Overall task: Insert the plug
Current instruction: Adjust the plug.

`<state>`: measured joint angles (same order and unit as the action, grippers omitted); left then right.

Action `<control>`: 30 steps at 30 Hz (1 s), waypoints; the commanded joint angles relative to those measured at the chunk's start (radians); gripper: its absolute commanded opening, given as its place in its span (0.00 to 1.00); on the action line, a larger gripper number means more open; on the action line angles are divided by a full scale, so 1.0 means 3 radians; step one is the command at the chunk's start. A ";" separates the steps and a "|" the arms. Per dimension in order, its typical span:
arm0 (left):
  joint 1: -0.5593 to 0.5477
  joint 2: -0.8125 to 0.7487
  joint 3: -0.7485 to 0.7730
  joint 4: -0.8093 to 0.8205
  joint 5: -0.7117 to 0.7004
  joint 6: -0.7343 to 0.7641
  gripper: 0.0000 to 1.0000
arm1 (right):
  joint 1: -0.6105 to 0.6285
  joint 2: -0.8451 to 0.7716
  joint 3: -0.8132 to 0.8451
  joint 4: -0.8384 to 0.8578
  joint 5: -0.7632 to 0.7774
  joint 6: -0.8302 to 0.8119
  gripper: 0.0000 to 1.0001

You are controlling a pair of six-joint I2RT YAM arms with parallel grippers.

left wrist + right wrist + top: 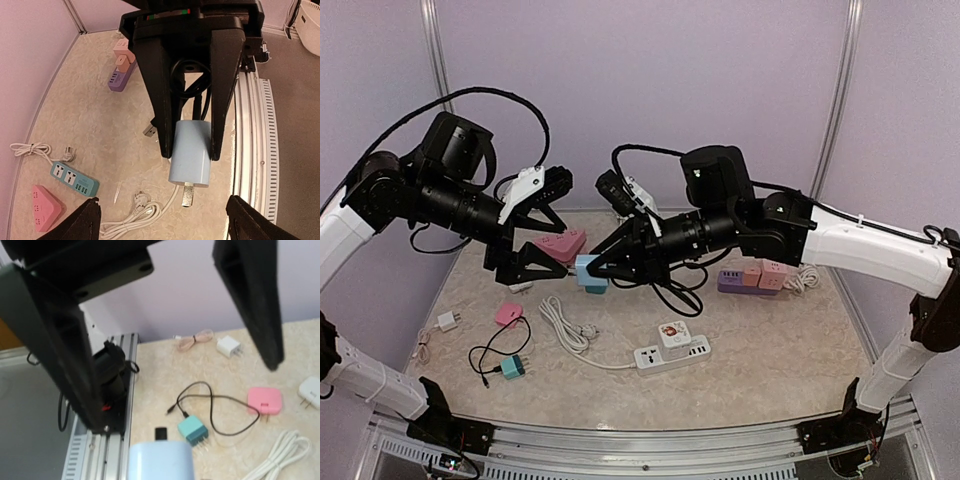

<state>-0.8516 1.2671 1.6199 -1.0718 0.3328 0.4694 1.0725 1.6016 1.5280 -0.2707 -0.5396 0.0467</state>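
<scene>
Left wrist view: right gripper [192, 154] clamped on pale blue charger [190, 162], one finger on each side. Short metal piece [186, 196] sticks out of charger end nearest camera. Top view shows that too. It also shows charger held in air between both arms, above table [770, 350], near pink triangular strip [560, 243]. Left gripper [163, 200] jaws wide apart either side of charger, not gripping. Charger: plain box, rounded corners.

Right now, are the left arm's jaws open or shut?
Open: the jaws of the left gripper stand wide apart, clear of the light blue charger that the right gripper grips.
</scene>
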 commanded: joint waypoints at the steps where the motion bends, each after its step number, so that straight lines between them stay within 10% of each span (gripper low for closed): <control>1: -0.0003 -0.0031 -0.0076 0.0270 0.0311 -0.0260 0.83 | 0.0066 -0.0196 -0.0112 0.0442 0.0074 0.0083 0.00; 8: -0.0095 0.0061 -0.0106 0.0310 0.0542 -0.0315 0.70 | 0.0084 -0.0320 -0.0227 0.0677 0.0211 0.0091 0.00; 23: -0.0157 0.0185 0.0082 0.0333 0.0565 -0.0349 0.00 | 0.0089 -0.0383 -0.0354 0.0714 0.0157 0.0169 0.00; 27: -0.0148 0.0174 0.0102 0.0311 0.0637 -0.0316 0.00 | 0.0075 -0.0498 -0.0569 0.0831 0.0123 0.0287 0.53; 30: -0.0140 0.0164 0.0112 0.0309 0.0659 -0.0290 0.00 | 0.0061 -0.0604 -0.0788 0.1033 0.0183 0.0413 0.56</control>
<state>-0.8917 1.3170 1.6184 -0.9905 0.4923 0.3676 1.0908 1.4727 1.3659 -0.0338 -0.4934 0.1162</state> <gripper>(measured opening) 0.204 0.548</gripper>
